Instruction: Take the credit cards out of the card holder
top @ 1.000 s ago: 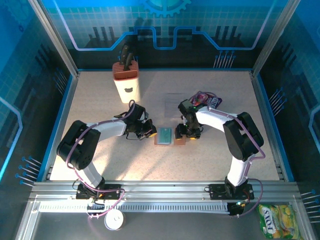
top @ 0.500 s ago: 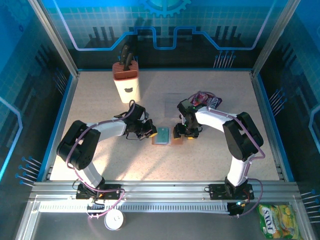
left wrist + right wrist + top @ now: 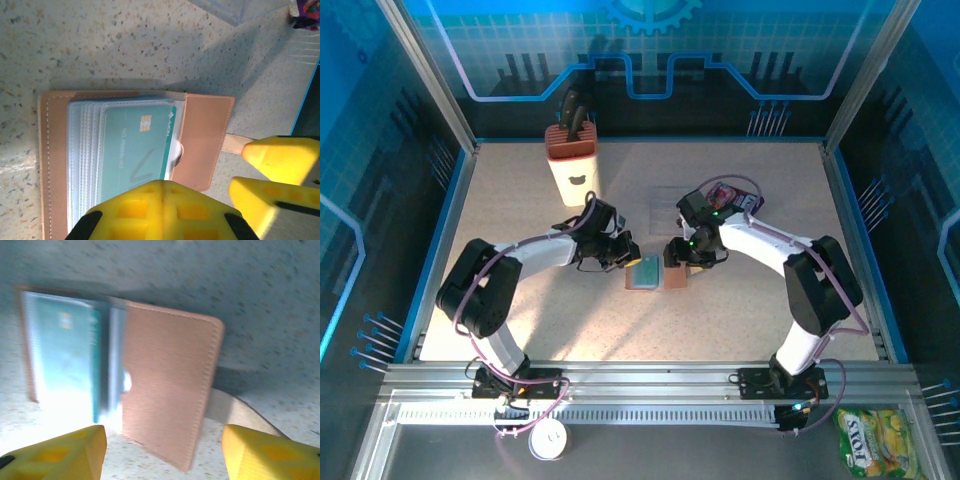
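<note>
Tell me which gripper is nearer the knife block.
Left. The left gripper sits right of the knife block, toward the near edge; the right gripper is farther right, across the card holder.

The card holder [image 3: 658, 274] lies on the table [image 3: 740, 320], a credit card [image 3: 137, 150] in its left half.

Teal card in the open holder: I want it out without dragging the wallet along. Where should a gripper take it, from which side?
The teal card lies flat inside a clear sleeve, one edge facing the tan flap. Probably pinch that edge, coming from the tan flap's side.
</note>
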Robot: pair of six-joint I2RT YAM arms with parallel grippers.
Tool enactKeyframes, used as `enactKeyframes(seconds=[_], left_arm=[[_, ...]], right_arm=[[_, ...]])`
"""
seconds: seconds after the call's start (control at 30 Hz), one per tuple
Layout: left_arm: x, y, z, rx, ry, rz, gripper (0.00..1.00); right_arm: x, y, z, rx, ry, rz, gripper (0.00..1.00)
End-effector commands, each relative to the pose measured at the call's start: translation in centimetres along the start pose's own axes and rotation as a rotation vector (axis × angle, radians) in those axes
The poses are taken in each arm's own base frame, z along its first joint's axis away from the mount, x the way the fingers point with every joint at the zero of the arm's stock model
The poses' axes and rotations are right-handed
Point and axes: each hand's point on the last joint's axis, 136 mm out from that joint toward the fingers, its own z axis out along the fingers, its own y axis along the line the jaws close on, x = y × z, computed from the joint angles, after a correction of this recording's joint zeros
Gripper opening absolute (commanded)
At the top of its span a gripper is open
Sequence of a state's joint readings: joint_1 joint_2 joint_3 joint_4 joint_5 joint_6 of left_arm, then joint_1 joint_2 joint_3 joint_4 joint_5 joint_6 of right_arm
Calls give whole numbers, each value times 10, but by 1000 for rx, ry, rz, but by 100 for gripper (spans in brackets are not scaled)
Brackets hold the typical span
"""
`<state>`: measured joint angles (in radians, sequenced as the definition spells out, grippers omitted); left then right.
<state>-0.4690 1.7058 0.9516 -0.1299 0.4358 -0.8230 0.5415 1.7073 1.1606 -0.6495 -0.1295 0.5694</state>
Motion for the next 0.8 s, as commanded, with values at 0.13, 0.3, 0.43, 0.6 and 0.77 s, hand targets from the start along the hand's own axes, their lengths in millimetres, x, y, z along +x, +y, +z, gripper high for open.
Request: enactKeyframes(seconds=[0.13, 0.3, 0.43, 0.6, 0.77], left_arm=[[15, 3, 11, -55, 77, 55, 3], [17, 7, 11, -56, 75, 68, 6], [20, 14, 15, -79, 96, 63, 5], [19, 21, 17, -106, 85, 52, 3], [18, 28, 15, -142, 73, 65, 2]], right_arm=[[-3, 54, 2, -322, -20, 26, 59], [0, 57, 14, -356, -1, 37, 51], [3, 55, 22, -358, 17, 45, 46], [4, 53, 28, -362, 18, 53, 44], [4, 54, 34, -370, 29, 56, 43]])
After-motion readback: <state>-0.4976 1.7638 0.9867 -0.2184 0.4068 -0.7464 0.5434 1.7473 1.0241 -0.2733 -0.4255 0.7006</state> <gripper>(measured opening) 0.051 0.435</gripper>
